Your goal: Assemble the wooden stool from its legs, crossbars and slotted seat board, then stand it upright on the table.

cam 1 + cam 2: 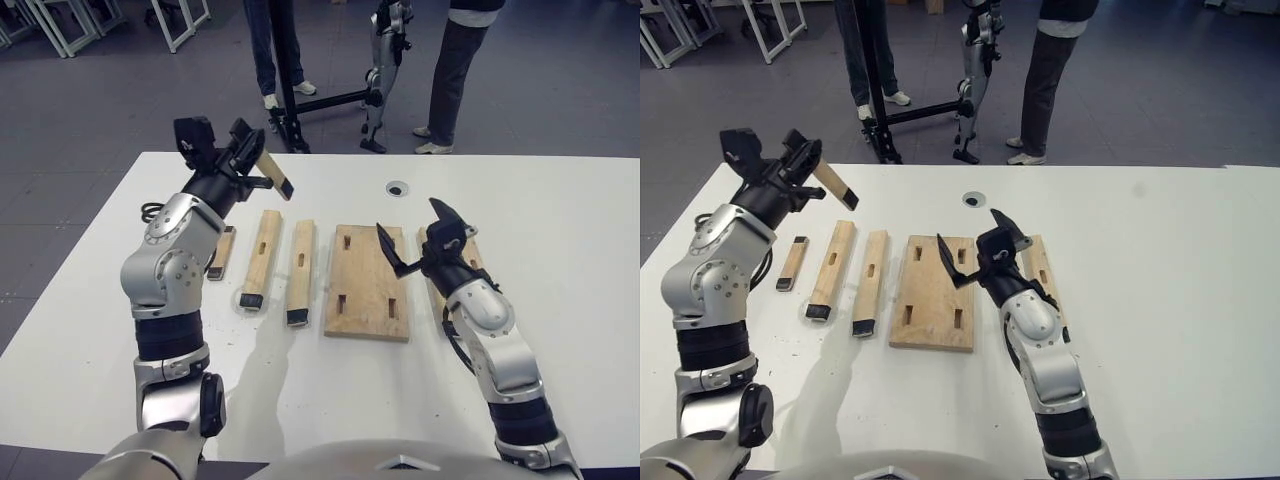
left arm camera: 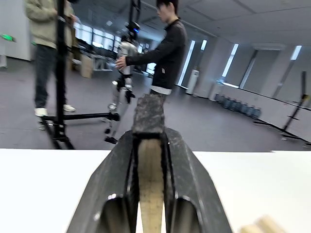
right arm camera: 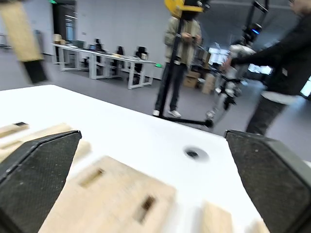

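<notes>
While the left gripper [image 1: 250, 160] clamps a crossbar [image 1: 279, 180] (black-tipped) at upper left, the right gripper [image 1: 405, 215] hangs open over the seat board [image 1: 362, 295] at centre.

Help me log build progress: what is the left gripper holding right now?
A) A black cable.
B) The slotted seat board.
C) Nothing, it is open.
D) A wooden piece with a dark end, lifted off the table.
D: the left gripper is shut on a wooden piece with a dark end, held in the air above the table, while the seat board lies flat on it.
</notes>
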You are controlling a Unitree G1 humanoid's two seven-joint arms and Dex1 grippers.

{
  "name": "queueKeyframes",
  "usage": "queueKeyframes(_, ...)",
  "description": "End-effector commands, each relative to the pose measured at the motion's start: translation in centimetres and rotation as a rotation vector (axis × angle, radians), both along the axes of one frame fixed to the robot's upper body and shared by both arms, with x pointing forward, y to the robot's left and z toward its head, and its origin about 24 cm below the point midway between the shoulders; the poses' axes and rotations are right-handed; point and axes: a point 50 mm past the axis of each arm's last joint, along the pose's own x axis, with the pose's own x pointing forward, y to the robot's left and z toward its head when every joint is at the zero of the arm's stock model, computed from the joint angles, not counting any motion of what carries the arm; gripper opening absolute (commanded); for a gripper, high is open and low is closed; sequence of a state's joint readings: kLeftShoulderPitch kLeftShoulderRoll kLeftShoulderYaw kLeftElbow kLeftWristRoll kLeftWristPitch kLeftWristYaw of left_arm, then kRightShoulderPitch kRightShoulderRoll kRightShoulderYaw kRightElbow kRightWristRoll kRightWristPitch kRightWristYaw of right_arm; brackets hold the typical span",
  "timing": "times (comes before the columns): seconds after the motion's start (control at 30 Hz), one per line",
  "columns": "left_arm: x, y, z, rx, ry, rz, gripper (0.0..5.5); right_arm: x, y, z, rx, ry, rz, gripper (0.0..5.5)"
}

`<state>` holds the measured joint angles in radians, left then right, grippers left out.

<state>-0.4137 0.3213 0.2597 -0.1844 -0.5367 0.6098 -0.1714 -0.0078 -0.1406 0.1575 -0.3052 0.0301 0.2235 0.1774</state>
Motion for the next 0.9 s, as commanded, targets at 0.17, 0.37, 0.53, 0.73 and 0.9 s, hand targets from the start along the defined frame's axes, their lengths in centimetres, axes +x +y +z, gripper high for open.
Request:
queueKeyframes(0.17,-1.0,2.2,-3.2,0.124,0.100,0.253,0.44,-2.7,-1.8,-2.5,-0.010,0.120,-0.118,5.50)
queueKeyframes(0.37,-1.2,1.0,-6.0,0.124,0.177,0.232,0.44,-2.5,-1.4,-1.9,-0.013,0.098,-0.105,5.50)
queueKeyframes(0.53,-1.4,0.9,-7.5,0.136,0.188,0.225,0.44,-2.4,-1.1,-1.5,-0.011,0.087,-0.100,5.50)
queueKeyframes(0.73,-1.3,0.8,-9.6,0.114,0.219,0.208,0.44,-2.1,-1.0,-1.0,-0.016,0.072,-0.088,5.50)
queueKeyframes(0.9,-1.2,0.3,-10.1,0.123,0.216,0.189,0.44,-2.2,-0.8,-1.1,-0.012,0.074,-0.087,5.50)
